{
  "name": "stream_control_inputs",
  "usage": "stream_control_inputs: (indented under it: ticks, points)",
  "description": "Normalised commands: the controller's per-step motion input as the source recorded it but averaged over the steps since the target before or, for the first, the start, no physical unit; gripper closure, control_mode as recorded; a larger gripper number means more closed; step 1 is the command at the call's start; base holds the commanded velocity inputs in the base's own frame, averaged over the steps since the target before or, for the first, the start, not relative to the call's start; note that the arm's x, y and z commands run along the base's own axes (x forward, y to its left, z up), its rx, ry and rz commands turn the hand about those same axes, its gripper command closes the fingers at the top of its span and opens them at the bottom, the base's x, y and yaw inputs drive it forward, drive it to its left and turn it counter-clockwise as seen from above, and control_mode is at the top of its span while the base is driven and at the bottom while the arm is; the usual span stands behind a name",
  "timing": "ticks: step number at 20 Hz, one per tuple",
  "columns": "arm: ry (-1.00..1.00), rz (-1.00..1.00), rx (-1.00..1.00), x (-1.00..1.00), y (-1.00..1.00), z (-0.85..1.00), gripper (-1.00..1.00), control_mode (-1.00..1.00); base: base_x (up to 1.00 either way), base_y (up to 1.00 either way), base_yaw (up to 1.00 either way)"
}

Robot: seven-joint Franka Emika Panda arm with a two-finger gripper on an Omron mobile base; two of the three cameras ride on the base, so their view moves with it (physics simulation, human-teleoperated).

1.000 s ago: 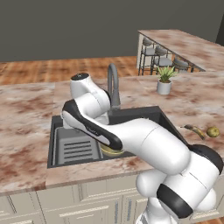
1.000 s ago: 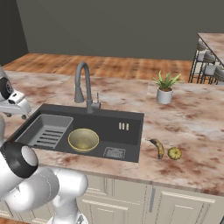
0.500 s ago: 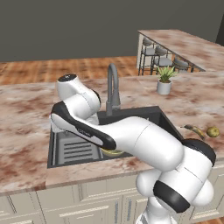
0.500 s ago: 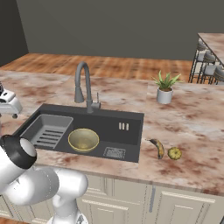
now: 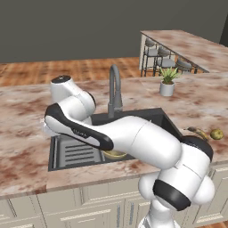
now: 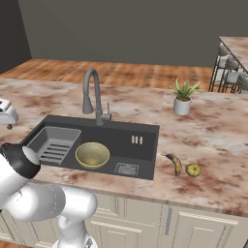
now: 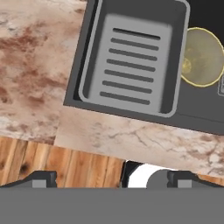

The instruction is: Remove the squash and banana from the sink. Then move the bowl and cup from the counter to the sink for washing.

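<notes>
The olive-yellow bowl (image 6: 92, 155) lies in the dark sink (image 6: 141, 131), to the right of the grey ribbed tray insert (image 6: 52, 143). On the counter right of the sink, the banana (image 6: 175, 163) lies beside the round squash (image 6: 193, 169). My gripper (image 7: 113, 179) is open and holds nothing, its fingertips (image 7: 42, 178) wide apart. It hangs high over the counter's front edge, in front of the sink's left end, and looks down on the tray insert (image 7: 131, 65) and the bowl (image 7: 200, 57). The cup is out of view.
A grey gooseneck faucet (image 6: 92, 94) rises behind the sink. A white pot with a green plant (image 6: 182, 99) stands at the back right. My arm (image 5: 124, 133) spans the sink's front. Bar stools (image 5: 160, 55) stand by a far counter. Wooden floor (image 7: 57, 162) shows below the counter edge.
My arm has swung left, carrying the hand from the sink's left side out over the counter's front edge. The bowl, banana and squash have not moved.
</notes>
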Motion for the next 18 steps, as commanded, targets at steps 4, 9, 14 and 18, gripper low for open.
stream_control_inputs:
  ticks: [4,9,14,18]
  points:
    - [0.00,0.17,0.04,0.00,0.24,-0.03,-1.00,-1.00,0.00,0.00,0.00]
    - [0.00,0.15,0.04,-0.02,0.26,-0.05,-1.00,-1.00,0.00,0.00,0.00]
    - [0.00,0.08,0.03,0.00,0.30,-0.05,-1.00,-1.00,0.00,0.00,0.00]
    - [0.00,0.00,0.02,0.00,0.36,-0.04,-1.00,-1.00,0.00,0.00,0.00]
